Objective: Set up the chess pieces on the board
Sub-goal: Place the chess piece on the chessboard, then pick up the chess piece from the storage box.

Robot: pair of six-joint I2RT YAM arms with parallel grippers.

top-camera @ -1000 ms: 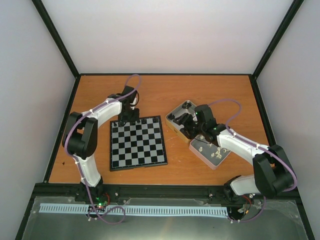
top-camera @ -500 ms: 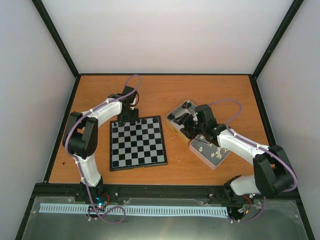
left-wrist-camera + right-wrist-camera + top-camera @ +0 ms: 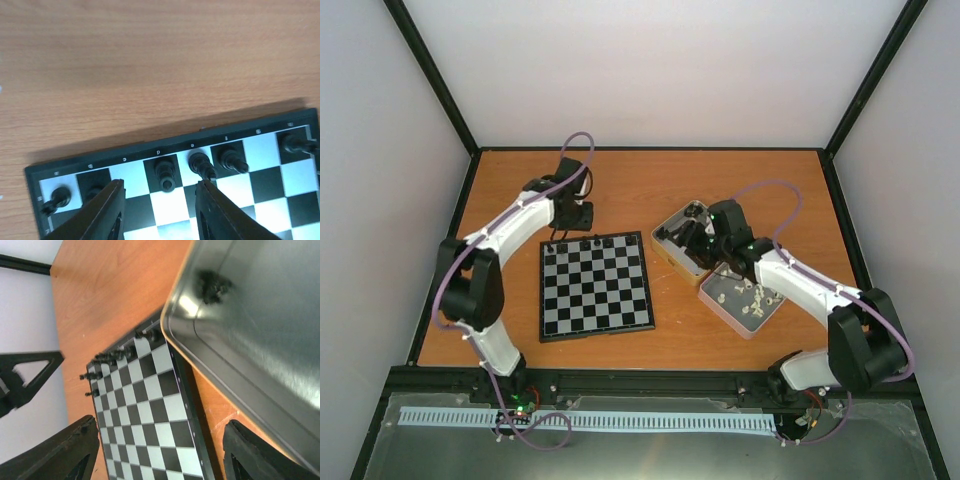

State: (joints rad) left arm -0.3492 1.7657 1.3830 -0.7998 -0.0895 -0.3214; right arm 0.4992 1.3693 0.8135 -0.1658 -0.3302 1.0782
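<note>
The board (image 3: 595, 288) lies left of centre on the table. Several black chess pieces (image 3: 575, 243) stand along its far row; they also show in the left wrist view (image 3: 165, 176). My left gripper (image 3: 577, 214) is open and empty just above that far edge, its fingers (image 3: 107, 215) straddling a square in front of one piece. My right gripper (image 3: 698, 237) is open and empty over a silver tin (image 3: 669, 236). A black piece (image 3: 212, 287) lies in that tin (image 3: 260, 340). The board also shows in the right wrist view (image 3: 145, 410).
A second shallow tin (image 3: 724, 303) holding several cream-white pieces (image 3: 752, 297) sits right of the first tin, under my right forearm. Black frame rails edge the orange table on all sides.
My left gripper has lifted and drawn back a little from the board's far row. My right gripper has moved slightly farther over the silver tin.
</note>
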